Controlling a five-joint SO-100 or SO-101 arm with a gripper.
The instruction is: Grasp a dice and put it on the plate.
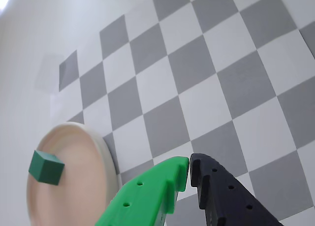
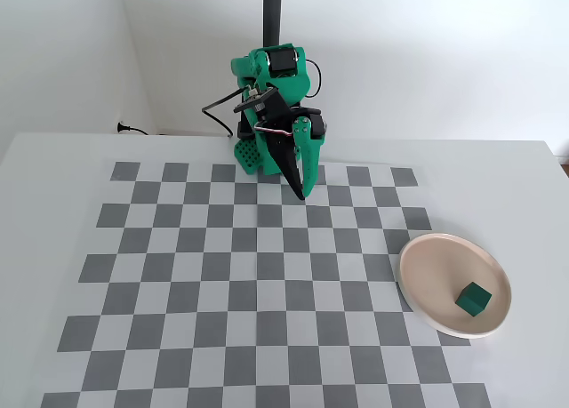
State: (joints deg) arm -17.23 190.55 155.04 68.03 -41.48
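Rests on the plate (image 2: 425,294): the dice (image 2: 474,298), a small dark green cube with flat, plain, matte faces and crisp edges, lying right of the plate's middle in the fixed view. Shallow and round, with a smooth pale pinkish-beige face inside a white rim, near the right edge of the worktop (image 2: 53,159), toward its front. Overlaps the right border of the checkered mat (image 2: 267,275), a flat sheet of grey and white squares covering most of the white worktop.

Folded back at the far edge of the worktop: the green arm (image 2: 276,97), hard moulded plastic, with a dark pole rising behind it and a black cable trailing left. Points downward over the mat's far rows, well apart from the plate: the jaws (image 2: 301,192), closed tip to tip, gripping nothing.

In the wrist view, one bright green finger and one black one, both with small round holes, meeting at their tips (image 1: 189,163); lower parts cut off by the frame. Plate (image 1: 88,137) partly cropped at the lower left, dice (image 1: 46,167) on it.
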